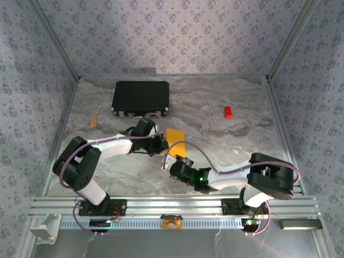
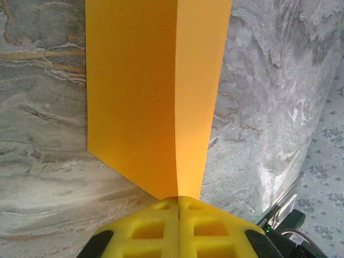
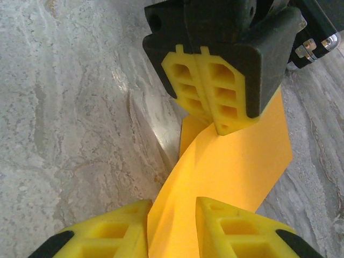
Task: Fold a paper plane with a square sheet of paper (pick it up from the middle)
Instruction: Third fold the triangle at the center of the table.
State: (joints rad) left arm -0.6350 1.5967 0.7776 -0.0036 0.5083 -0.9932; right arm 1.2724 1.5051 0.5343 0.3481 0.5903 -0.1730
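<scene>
**While it's pinched mid-table: crease runs 12 to 6**

When you look from the left wrist, the left gripper [image 2: 179,200] has its pads squeezed together on the square sheet of paper [image 2: 156,97], right at the near end of a lengthwise crease. That crease, and the long axis with it, runs straight off toward 12 o'clock, and the sheet is bent into a shallow V.

From the right wrist, the right gripper [image 3: 174,215] has its fingers apart with the paper passing between them.

Top view: the paper's near the middle of the table [image 1: 226,156], with the black case [image 1: 141,98] at 11 o'clock from it and the small red block [image 1: 228,112] at 2 o'clock.
</scene>
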